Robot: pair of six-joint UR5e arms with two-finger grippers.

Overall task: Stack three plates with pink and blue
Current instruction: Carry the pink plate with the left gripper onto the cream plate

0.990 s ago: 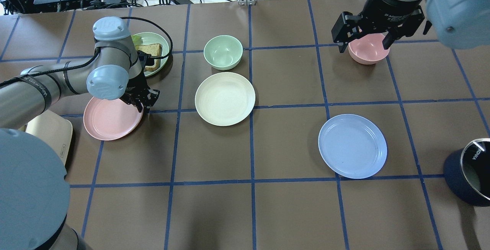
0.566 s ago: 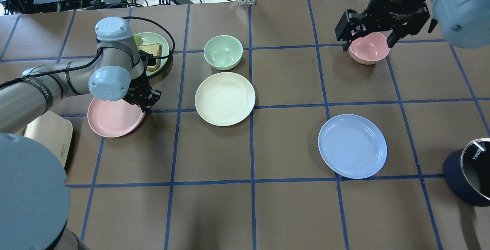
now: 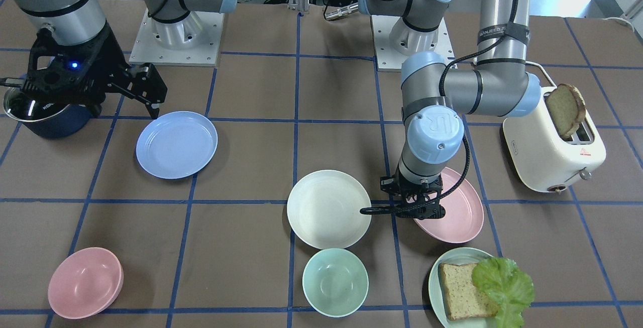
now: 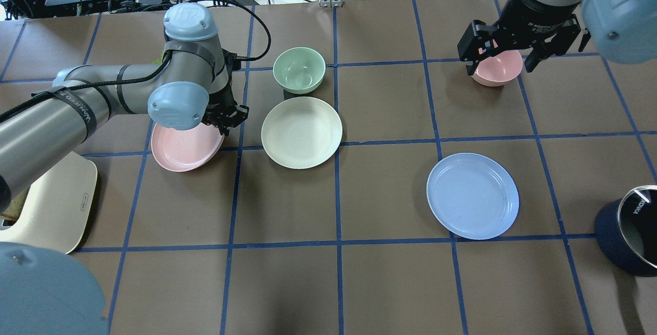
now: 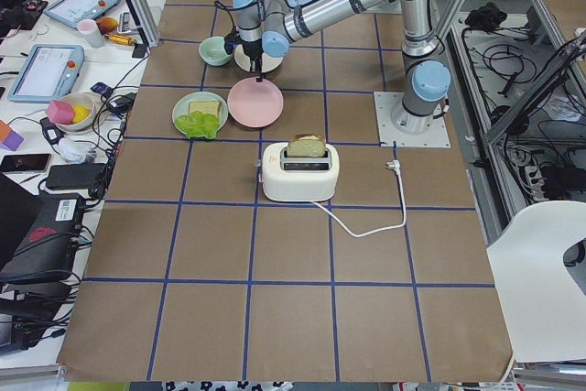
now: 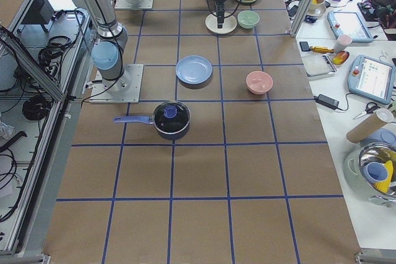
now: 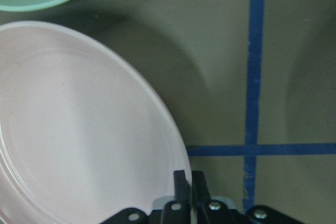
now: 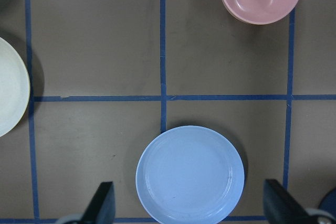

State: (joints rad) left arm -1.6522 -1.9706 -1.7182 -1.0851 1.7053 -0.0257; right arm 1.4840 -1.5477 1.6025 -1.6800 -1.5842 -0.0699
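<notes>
Overhead exterior view: the left gripper (image 4: 226, 118) is pinched on the rim of the pale pink shallow round plastic plate (image 4: 182, 154), at the edge facing the cream-white shallow round plastic plate (image 4: 301, 132). The left wrist view shows its two fingers (image 7: 180, 182) drawn narrow with the pink rim between them. The pink plate sits just beside the cream-white one without touching it. It looks tilted, with the gripped side raised off the brown gridded table (image 4: 390, 273), though the arm hides much of it from above. The light blue shallow round plastic plate (image 4: 472, 195) lies flat, well apart on the robot's right. The right gripper (image 8: 190, 208) hangs high above that blue plate, jaws spread wide with nothing between them. A mint-green deep bowl (image 4: 299, 70) stands just beyond the cream-white plate.
</notes>
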